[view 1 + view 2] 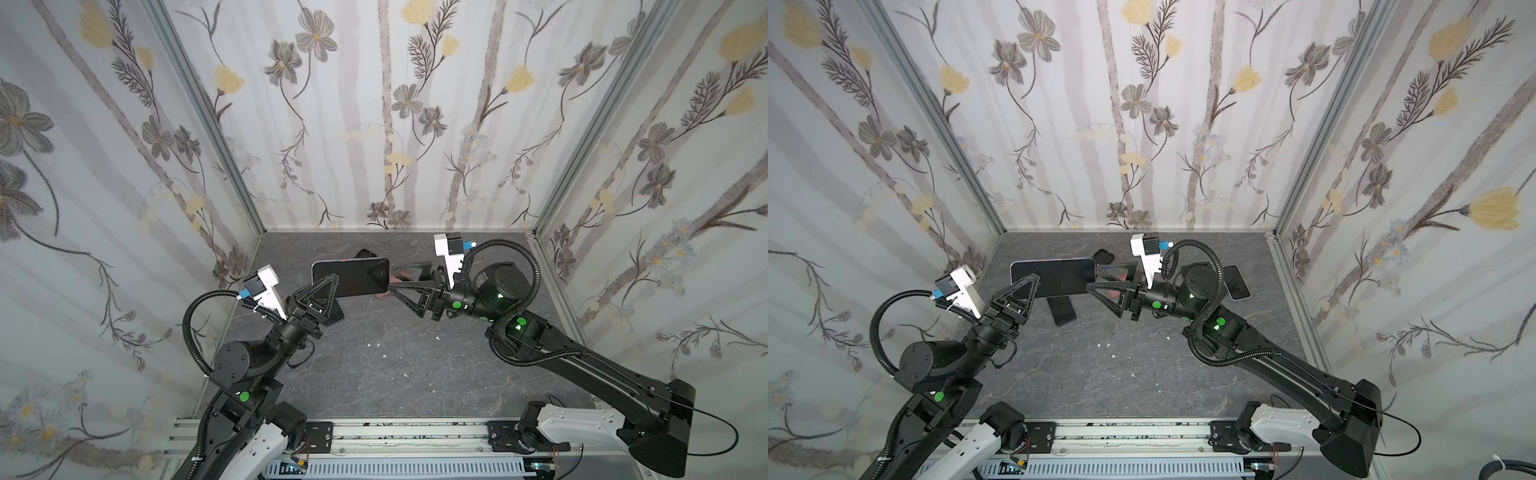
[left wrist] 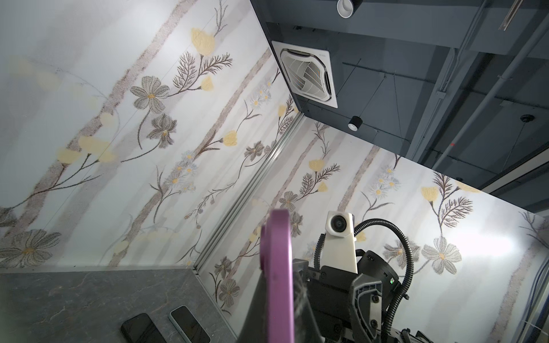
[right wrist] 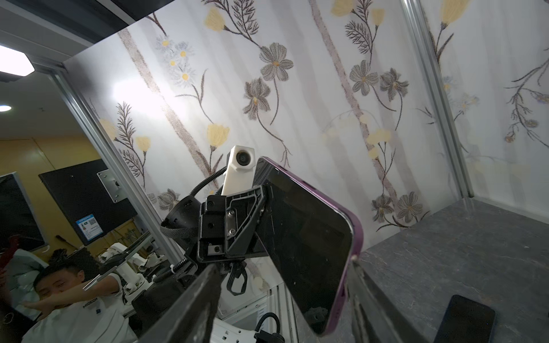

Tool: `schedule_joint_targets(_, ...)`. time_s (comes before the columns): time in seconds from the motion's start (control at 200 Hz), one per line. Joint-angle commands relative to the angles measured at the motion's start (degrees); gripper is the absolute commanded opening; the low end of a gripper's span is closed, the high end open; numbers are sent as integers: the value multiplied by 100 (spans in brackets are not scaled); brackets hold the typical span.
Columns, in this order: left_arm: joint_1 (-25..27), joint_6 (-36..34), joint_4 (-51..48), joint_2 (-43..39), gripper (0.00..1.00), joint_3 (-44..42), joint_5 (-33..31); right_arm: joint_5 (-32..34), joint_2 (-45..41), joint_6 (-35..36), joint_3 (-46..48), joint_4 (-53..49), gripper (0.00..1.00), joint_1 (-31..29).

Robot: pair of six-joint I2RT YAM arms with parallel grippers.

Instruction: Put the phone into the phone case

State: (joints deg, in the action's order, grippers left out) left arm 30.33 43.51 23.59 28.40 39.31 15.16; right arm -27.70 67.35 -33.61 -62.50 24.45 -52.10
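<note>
The phone (image 1: 353,276) (image 1: 1054,276) has a dark screen and hangs level above the table, long side across. A purple phone case (image 3: 358,234) (image 2: 277,267) wraps its edge. My left gripper (image 1: 326,286) (image 1: 1025,286) (image 2: 279,320) is shut on the phone's left end. My right gripper (image 1: 395,277) (image 1: 1096,276) (image 3: 285,264) stands open at the right end. In the right wrist view the phone's end (image 3: 303,237) lies between its fingers. One fingertip (image 3: 355,262) touches the purple corner, and the other finger stands well off.
Several spare dark phones lie on the grey table: one under the left gripper (image 1: 334,316) (image 1: 1061,311), one further back (image 1: 365,252), one at the right (image 1: 1237,282) (image 3: 465,320). A reddish flat thing (image 1: 401,275) lies half hidden below the right fingers. Flowered walls close three sides.
</note>
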Motion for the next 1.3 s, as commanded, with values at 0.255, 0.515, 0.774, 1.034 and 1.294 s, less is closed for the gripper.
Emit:
schedule_joint_targets(0.255, -1, 151, 1006, 136, 0, 33, 468, -951, 390, -630, -148, 1035, 29, -2)
schedule_joint_targets(0.515, 0, 148, 787, 147, 0, -44, 402, -1127, 397, -919, 11, 1627, 23, -11)
schedule_joint_targets(0.774, -1, 246, 1011, 408, 0, -111, 491, -1254, 485, -929, -16, 1693, 10, 20)
schedule_joint_targets(1.034, -3, -347, -3, 678, 72, 185, -753, -811, 102, -803, 95, 1078, 0, 378)
schedule_joint_targets(1.294, -5, -959, -1458, 1973, 78, 825, -2485, 1084, -750, 48, 118, -1620, 0, 1488)
